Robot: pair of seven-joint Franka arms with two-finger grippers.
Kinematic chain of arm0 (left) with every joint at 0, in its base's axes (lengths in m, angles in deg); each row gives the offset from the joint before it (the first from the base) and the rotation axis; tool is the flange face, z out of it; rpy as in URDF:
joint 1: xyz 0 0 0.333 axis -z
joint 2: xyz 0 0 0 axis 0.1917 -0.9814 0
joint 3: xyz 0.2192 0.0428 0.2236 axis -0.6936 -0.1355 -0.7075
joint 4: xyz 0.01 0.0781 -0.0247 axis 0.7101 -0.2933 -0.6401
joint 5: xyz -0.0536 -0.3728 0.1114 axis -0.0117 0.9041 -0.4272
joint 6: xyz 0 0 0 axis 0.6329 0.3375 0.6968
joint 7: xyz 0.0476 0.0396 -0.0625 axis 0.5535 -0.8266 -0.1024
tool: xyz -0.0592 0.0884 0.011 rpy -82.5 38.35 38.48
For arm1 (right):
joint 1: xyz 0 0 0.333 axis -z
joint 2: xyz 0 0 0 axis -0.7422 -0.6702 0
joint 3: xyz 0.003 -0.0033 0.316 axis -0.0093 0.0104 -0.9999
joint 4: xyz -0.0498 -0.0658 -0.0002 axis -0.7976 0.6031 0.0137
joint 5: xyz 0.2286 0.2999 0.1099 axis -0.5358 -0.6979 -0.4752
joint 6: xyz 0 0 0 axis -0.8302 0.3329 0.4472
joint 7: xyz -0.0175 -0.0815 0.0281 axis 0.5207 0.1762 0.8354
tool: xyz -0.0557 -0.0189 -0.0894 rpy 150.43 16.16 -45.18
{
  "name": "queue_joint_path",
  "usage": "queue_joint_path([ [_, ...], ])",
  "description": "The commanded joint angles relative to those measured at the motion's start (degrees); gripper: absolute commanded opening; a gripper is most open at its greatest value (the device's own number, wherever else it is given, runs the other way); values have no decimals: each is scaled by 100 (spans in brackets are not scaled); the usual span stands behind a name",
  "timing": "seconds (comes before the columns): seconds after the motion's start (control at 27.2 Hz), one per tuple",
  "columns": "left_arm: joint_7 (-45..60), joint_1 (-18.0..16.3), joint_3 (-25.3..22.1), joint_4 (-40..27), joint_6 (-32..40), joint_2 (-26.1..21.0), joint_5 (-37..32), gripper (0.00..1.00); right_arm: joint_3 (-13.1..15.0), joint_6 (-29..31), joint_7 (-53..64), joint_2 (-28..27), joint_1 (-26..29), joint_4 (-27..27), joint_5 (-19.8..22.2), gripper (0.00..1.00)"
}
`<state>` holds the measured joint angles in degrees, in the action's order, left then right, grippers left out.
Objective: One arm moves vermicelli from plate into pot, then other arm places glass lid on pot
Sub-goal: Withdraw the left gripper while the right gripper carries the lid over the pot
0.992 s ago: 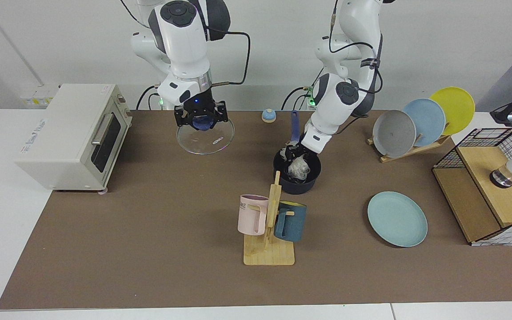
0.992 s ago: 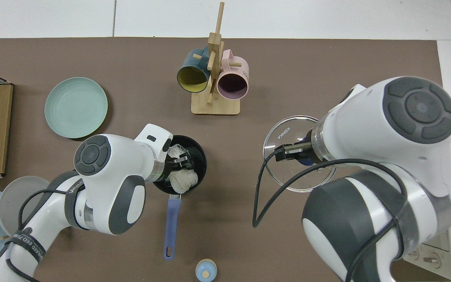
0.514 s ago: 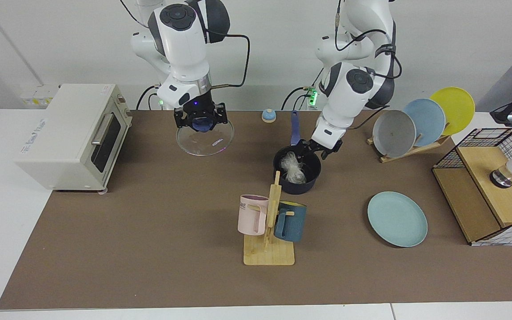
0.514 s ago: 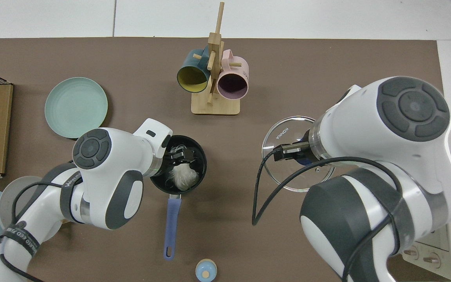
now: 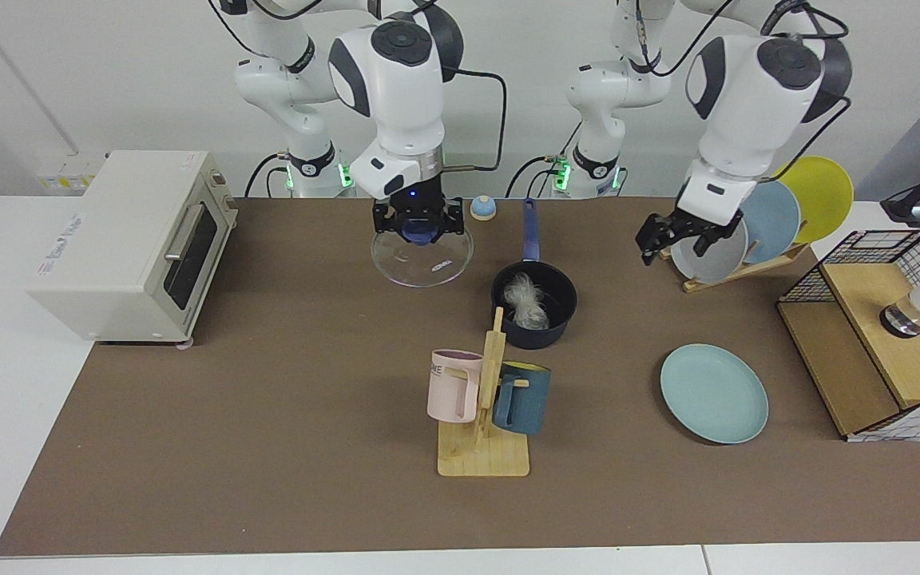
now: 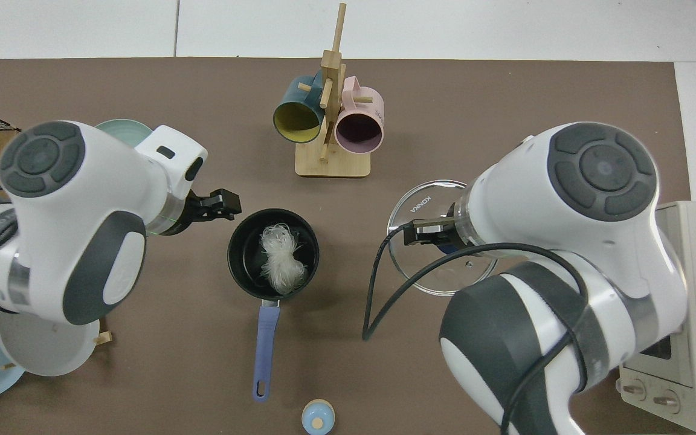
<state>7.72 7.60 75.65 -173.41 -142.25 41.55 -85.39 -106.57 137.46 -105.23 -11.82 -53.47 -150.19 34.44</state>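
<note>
The round clear glass lid [image 5: 422, 259] with its blue knob is being held by that knob in the right gripper [image 5: 418, 225], whose black fingers are closed around it; the lid is being kept in the air over the brown mat of the counter [image 5: 268, 447], just beside the pot on its toaster-oven side and not over it. In the top view the same lid [image 6: 438, 241] is being shown partly under the right arm's white wrist, with its printed rim towards the wooden mug stand [image 6: 331, 158]. The left gripper [image 5: 677, 234] is being held raised in front of the upright grey plate [image 5: 711, 247] in the wooden rack, with its fingers parted and nothing between them; in the top view it [image 6: 222, 204] is being seen just outside the pot's rim. The small tangle of thin white vermicelli [image 5: 525, 300] is lying inside the small dark navy saucepan, the pot [image 5: 535, 306], whose long blue-purple handle is pointing towards the arms' bases. The round pale teal plate [image 5: 714, 393] is lying flat and bare on the mat, well apart from the pot, near the wire-and-wood basket [image 5: 883, 335]. A pink mug [image 5: 454, 385] and a dark blue mug [image 5: 521, 397] are hanging on the stand in front of the pot, and a cream toaster oven [image 5: 128, 243] is standing at the mat's far end.
</note>
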Motion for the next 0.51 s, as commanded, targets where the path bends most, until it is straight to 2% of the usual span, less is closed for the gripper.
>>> queue_joint_path([
  [0.0, -954, 21, -528, 371, 388, -79, -106, 100, -301, -126, -925, -689, -226, 764, 391, 0],
  [0.18, -1615, -6, -854, 362, 327, -62, -27, 100, -319, -3, -1821, -1136, -770, 1070, 769, 0],
  [0.37, -1545, 12, -828, 345, 265, -53, -10, 100, -284, 6, -2462, -1699, -1315, 1572, 1120, 0],
  [0.48, -1563, 29, -767, 344, 265, -27, -18, 100, -310, 172, -2884, -1858, -1430, 1634, 1296, 0],
])
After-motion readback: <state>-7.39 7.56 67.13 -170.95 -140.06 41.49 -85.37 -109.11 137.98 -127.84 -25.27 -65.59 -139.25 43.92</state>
